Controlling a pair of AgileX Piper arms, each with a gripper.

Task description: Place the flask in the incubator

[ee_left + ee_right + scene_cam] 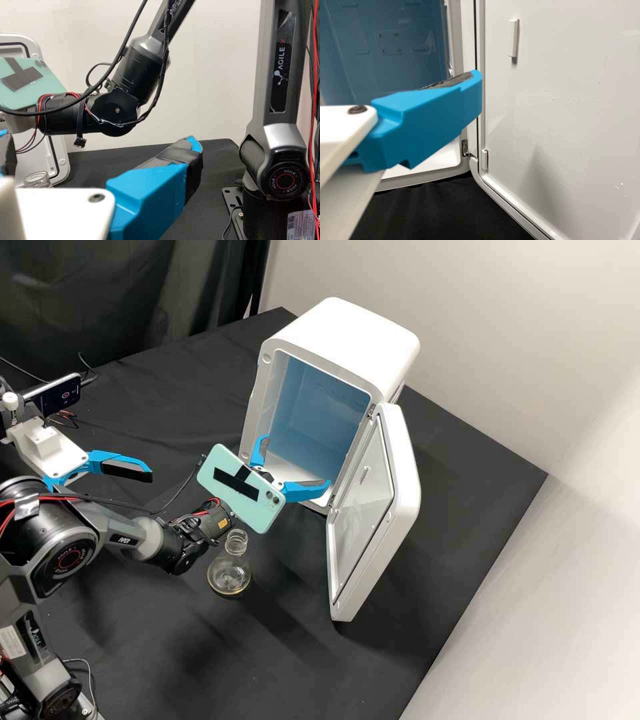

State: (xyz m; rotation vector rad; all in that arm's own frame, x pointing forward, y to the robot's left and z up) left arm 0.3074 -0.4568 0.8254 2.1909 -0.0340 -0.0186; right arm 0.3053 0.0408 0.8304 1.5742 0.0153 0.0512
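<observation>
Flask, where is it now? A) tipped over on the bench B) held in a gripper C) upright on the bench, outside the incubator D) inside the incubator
C: the flask stands upright on the bench, near the open door of the incubator, nothing holding it.

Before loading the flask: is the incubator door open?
Open: the door stands swung wide off the incubator, its blue interior exposed.
</observation>
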